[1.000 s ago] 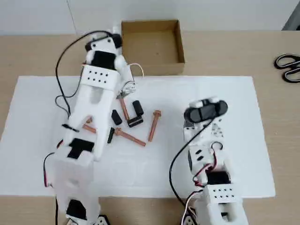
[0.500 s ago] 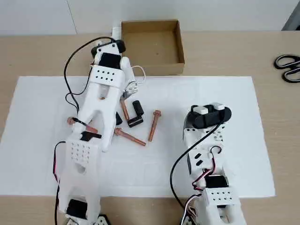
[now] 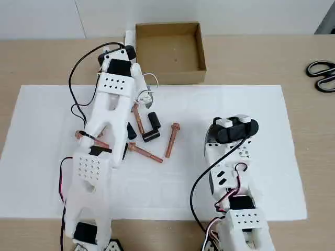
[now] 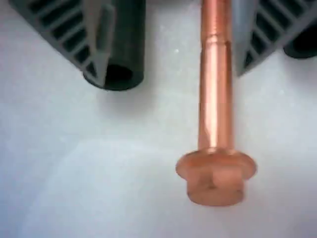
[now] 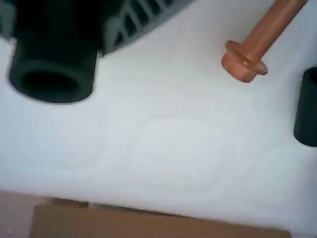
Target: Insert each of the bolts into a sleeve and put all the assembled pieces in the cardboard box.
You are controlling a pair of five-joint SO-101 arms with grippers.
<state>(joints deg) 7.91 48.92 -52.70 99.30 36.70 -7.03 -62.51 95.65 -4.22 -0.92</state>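
- Looking over the table point(image 3: 261, 57), I see the left claw point(image 3: 142, 98) down low at the far edge of the white sheet point(image 3: 251, 99), just short of the cardboard box point(image 3: 200, 49).
- Its fingers point(image 4: 94, 39) are spread and straddle the shaft of a copper bolt point(image 4: 215, 114). The bolt lies flat on the sheet, with its shaft close beside one finger.
- A dark sleeve point(image 4: 121, 54) lies partly under the other finger.
- The right claw point(image 5: 57, 34) sits nearer the middle of the sheet and looks to be pinching a black sleeve point(image 5: 52, 74), whose open end sticks out.
- A second bolt point(image 3: 171, 140) lies between the two arms, and a third bolt point(image 3: 145, 153) lies near it.
- Loose sleeves point(image 3: 153, 119) lie among the bolts on the sheet.
- Scissors point(image 3: 322, 75) rest at the right edge of the table, well apart from everything else.
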